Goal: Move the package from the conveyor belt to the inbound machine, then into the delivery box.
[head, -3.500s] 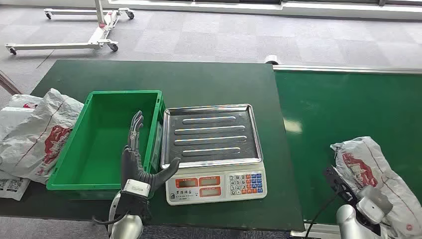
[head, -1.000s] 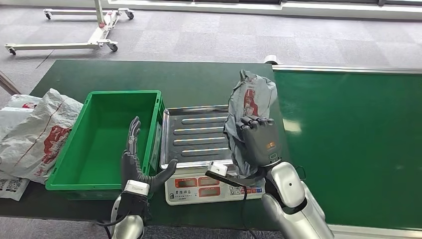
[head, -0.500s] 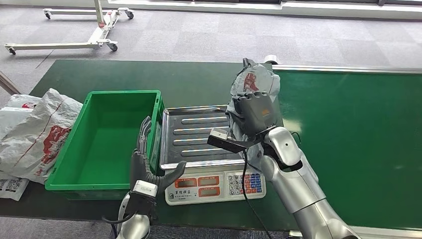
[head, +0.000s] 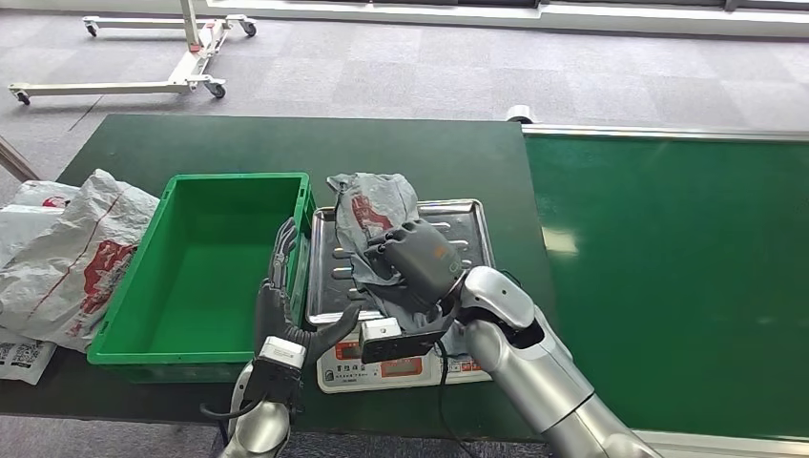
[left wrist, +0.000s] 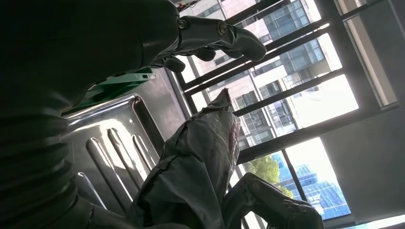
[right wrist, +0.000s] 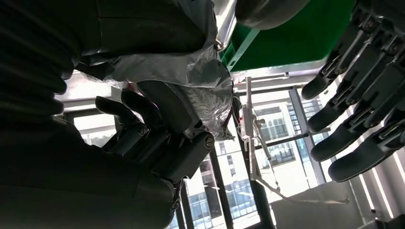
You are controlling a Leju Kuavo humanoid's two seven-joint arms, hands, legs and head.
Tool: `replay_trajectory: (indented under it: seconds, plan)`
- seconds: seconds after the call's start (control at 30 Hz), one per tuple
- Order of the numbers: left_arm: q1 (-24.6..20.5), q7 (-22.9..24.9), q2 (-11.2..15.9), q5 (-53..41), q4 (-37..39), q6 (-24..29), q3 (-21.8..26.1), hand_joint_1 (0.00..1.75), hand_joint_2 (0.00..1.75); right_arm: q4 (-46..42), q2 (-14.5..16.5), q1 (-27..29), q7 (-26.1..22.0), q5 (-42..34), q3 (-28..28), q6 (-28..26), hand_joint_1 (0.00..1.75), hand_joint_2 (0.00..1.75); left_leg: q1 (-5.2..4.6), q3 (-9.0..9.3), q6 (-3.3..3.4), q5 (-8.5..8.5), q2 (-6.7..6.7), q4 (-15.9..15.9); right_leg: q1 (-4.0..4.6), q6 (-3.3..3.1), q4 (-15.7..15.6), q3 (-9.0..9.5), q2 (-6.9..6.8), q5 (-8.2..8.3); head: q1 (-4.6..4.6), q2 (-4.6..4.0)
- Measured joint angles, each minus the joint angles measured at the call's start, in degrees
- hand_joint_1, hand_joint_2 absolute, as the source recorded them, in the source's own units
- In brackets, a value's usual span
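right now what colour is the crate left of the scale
Bright green crate, clearest in the head view.

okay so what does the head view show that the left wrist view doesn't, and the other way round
Head view alone: the scale's keypad and displays, the green conveyor belt, and spare bags at the table's left end.

Left wrist view alone: tall windows with buildings outside.

Both: the grey package on the scale's steel tray, gripped by the right robot hand, and the left robot hand raised beside it.
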Motion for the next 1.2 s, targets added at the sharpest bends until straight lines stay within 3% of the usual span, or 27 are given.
replay_trajectory:
  seconds: [0.1, 0.13, 0.23, 0.27, 0.37, 0.73, 0.97, 1.07, 1.2]
  plan:
    - [0.0, 0.0, 0.0, 0.0, 0.0, -0.1, 0.0, 0.0, 1.75, -0.5, -0.1, 0.1, 0.0, 0.0, 1.0, 0.1, 1.75, 1.75, 0.0, 0.0, 0.0, 0.0, 0.0, 0.0, -0.01, 0.0, 0.0, 0.0, 0.0, 0.0, 0.01, 0.0]
    - [0.0, 0.0, 0.0, 0.0, 0.0, -0.1, 0.0, 0.0, 1.75, -0.7, -0.2, 0.1, 0.0, -0.1, 1.3, 0.1, 1.53, 1.75, 0.0, 0.0, 0.0, 0.0, 0.0, 0.0, -0.01, 0.0, 0.0, 0.0, 0.0, 0.01, 0.01, 0.0]
    - [0.0, 0.0, 0.0, 0.0, 0.0, -0.2, 0.0, 0.0, 1.75, -0.9, -0.4, 0.1, 0.3, 0.0, 2.0, 0.1, 0.22, 1.75, 0.0, 0.01, 0.0, 0.0, 0.0, 0.0, -0.01, 0.0, 0.0, 0.01, 0.0, 0.01, 0.0, 0.0]
    - [0.0, 0.0, 0.0, -0.1, 0.1, -0.3, 0.0, 0.0, 1.75, -1.0, -0.5, 0.1, 0.7, 0.2, 2.3, 0.0, 0.0, 1.31, 0.0, 0.01, 0.0, 0.0, 0.0, 0.0, -0.01, 0.0, 0.0, 0.0, 0.0, 0.01, 0.0, 0.0]
    - [0.0, 0.0, 0.0, -0.2, 0.4, -0.5, 0.0, 0.0, 1.75, -1.0, -0.7, 0.1, 3.5, 2.0, 3.4, -1.4, 0.0, 0.0, 0.0, 0.01, 0.0, 0.0, 0.0, 0.0, 0.0, 0.0, 0.0, 0.0, 0.0, 0.01, 0.0, 0.0]
    - [-0.5, 0.0, 1.0, 1.2, 1.2, 1.8, -0.8, 0.0, 1.75, -1.1, -1.5, -0.2, 8.4, 2.8, 4.5, -1.9, 0.0, 0.0, 0.0, 0.0, 0.0, 0.0, 0.0, 0.0, 0.0, 0.0, 0.0, 0.0, 0.0, 0.01, 0.0, -0.01]
    - [-0.2, 0.0, 2.0, 1.5, 1.2, 3.0, -1.1, 0.0, 1.75, -0.7, -1.6, -0.5, 7.2, -5.7, 3.2, 1.4, 0.0, 0.0, 0.0, 0.0, 0.0, 0.0, -0.01, 0.0, 0.0, 0.0, 0.0, 0.01, 0.0, 0.01, 0.01, -0.01]
    - [0.2, 0.0, 2.3, 1.5, 1.2, 3.7, -1.3, 0.0, 1.75, -1.5, -1.3, 0.2, 4.8, -15.1, 0.8, 1.5, 0.0, 0.0, 0.0, 0.0, 0.0, 0.0, -0.01, 0.0, -0.01, 0.0, 0.0, 0.0, 0.0, 0.01, 0.01, 0.0]
    - [0.5, 0.0, 2.6, 1.5, 1.2, 4.4, -1.5, 0.0, 1.75, -4.4, 0.1, 1.9, 1.4, -42.4, -6.0, 10.4, 0.0, 0.0, 0.0, -0.01, 0.0, 0.0, -0.02, 0.0, -0.02, 0.0, 0.0, 0.0, -0.01, 0.01, 0.01, 0.0]
